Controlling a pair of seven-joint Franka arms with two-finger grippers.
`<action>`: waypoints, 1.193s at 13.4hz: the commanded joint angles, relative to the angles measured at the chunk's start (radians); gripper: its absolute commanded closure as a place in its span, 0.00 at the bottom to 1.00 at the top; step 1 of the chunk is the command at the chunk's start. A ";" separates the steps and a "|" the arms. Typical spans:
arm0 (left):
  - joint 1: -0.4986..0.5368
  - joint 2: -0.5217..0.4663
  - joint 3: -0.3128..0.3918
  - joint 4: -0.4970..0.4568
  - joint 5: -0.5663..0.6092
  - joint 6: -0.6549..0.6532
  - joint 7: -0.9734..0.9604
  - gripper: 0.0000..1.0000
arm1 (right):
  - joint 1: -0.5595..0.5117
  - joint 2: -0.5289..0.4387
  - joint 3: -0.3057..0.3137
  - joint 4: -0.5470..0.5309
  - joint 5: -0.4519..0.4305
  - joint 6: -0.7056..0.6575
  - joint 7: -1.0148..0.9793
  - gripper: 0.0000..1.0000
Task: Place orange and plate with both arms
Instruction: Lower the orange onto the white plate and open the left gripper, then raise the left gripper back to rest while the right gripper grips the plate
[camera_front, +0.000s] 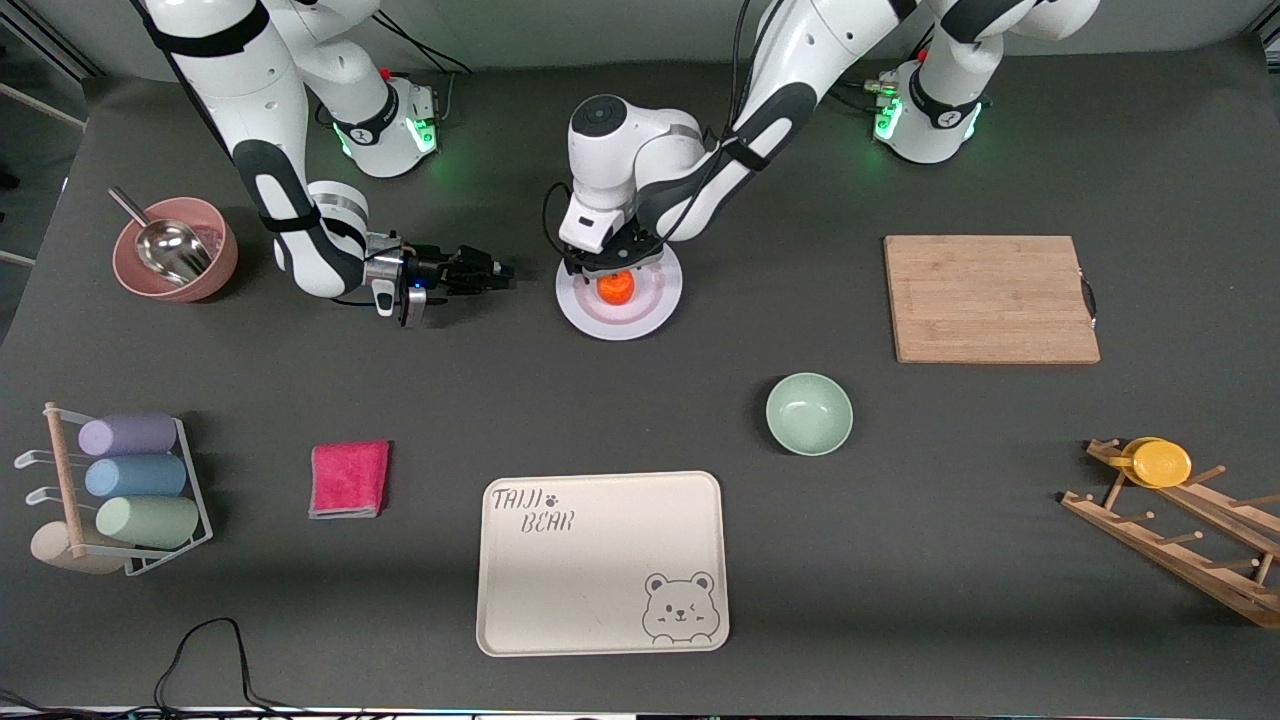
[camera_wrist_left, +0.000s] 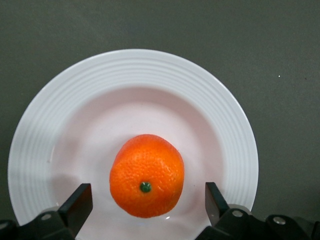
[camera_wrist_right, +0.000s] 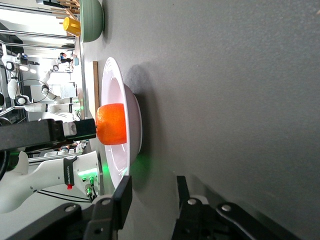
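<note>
Orange (camera_wrist_left: 147, 175) sits in the well of the plate (camera_wrist_left: 65, 100), on the bench (camera_front: 900, 560) under the left arm's end. Left gripper (camera_front: 612, 268) hangs just over the orange, jaws spread wide either side, not touching it. Right gripper (camera_front: 497, 271) is low beside the plate toward the right arm's end, jaws slightly parted, holding nothing.

From my console the orange (camera_wrist_left: 146, 175) has a dimpled, slightly shiny peel, and the plate (camera_wrist_left: 60, 107) under it looks like glossy glazed ceramic with fine ridges on its rim. I read the table (camera_front: 900, 600) as matt dark grey, the cutting board (camera_front: 990, 298) as pale bare wood, the pink cloth (camera_front: 349, 478) as fuzzy fabric, and the scoop (camera_front: 165, 245) as polished metal.
</note>
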 joint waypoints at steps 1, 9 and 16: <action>0.009 -0.076 0.008 0.012 0.019 -0.094 0.014 0.00 | -0.007 0.061 -0.005 0.021 0.030 -0.059 -0.065 0.57; 0.211 -0.383 0.001 0.014 -0.350 -0.433 0.538 0.00 | 0.005 0.067 0.014 0.030 0.112 -0.058 -0.073 0.57; 0.641 -0.624 0.011 0.014 -0.488 -0.800 1.346 0.00 | 0.059 0.084 0.107 0.068 0.283 -0.047 -0.067 0.57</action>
